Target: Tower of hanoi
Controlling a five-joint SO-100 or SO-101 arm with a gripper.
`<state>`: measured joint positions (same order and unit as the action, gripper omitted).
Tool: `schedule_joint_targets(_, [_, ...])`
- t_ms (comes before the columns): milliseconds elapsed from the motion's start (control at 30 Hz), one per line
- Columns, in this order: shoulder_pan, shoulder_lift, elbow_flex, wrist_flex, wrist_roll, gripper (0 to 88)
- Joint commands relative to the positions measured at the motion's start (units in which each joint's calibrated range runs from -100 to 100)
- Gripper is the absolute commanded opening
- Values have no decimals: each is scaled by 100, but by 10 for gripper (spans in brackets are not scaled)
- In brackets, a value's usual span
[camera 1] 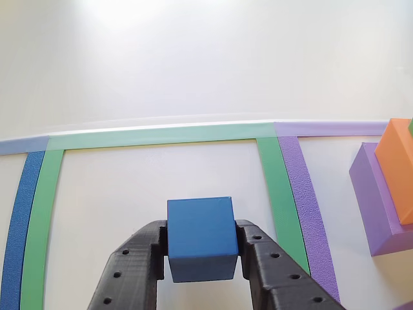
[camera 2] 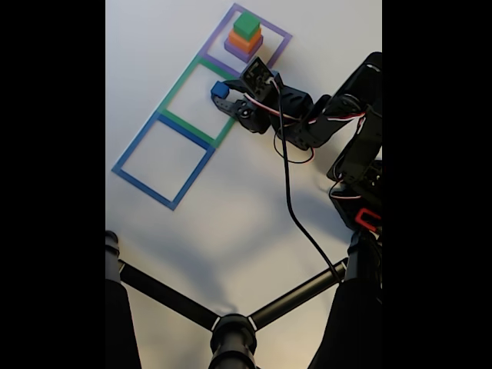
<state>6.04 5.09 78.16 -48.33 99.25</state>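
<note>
Our gripper (camera 1: 201,248) pinches the blue cube (camera 1: 201,237) squarely; the green outline (camera 1: 161,136) lies ahead, so we probably lower gently and release inside it.

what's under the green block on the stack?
In the fixed view, the green block sits on the orange block, which sits on the purple block. Their covered top faces are hidden.
</note>
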Motion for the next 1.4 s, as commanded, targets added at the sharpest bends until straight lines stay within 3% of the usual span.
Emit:
schedule_joint_targets(0, [-21,116,-269,-303,75,43])
schedule_joint_targets(467, [-67,605,-415,-627,75,56])
schedule_joint_targets(833, [-59,749,-406,-748,75,116])
schedule_joint_targets(1100, [-36,685,-424,-813,75,246])
schedule_joint_targets(1367, [-128,-332,-506,69,75,268])
